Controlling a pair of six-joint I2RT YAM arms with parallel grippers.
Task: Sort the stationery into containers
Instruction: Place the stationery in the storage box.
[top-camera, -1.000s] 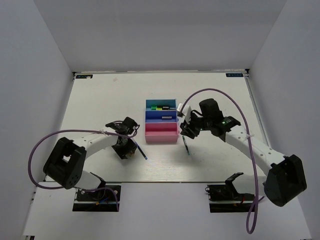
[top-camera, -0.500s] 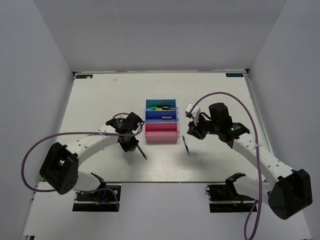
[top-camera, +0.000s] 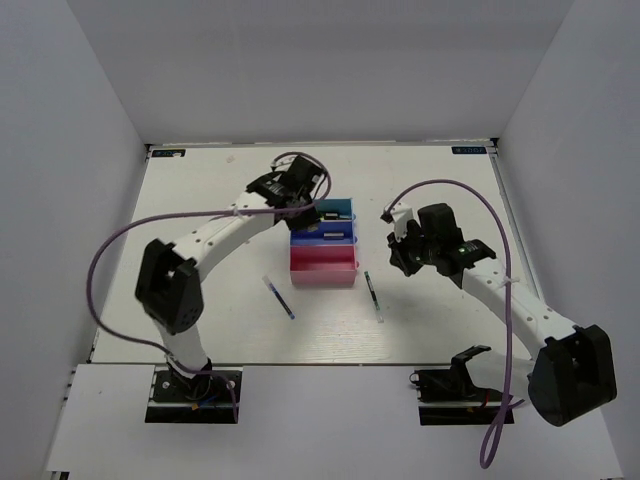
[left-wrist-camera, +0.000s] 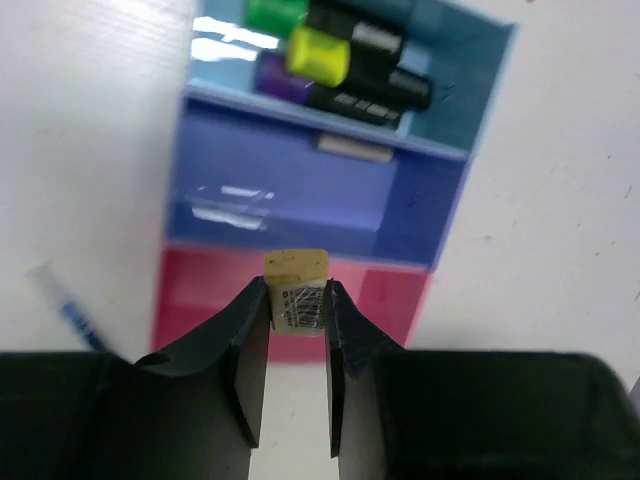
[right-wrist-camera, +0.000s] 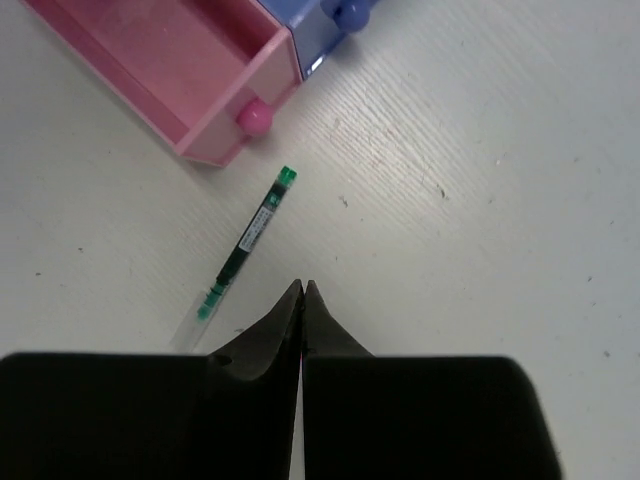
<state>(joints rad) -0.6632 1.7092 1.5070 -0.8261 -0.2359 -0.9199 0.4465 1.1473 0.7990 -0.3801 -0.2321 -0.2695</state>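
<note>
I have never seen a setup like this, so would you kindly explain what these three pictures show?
Two white robot arms stand at a white table. One picture looks down from above; the other two come from a camera on each wrist. The left gripper pinches a small tan eraser block over three rectangular plastic containers: teal tray, holding markers, blue tray and pink tray. The right gripper is shut and empty, near a thin dark-green pen. A thin blue pen also lies on the table.
</note>
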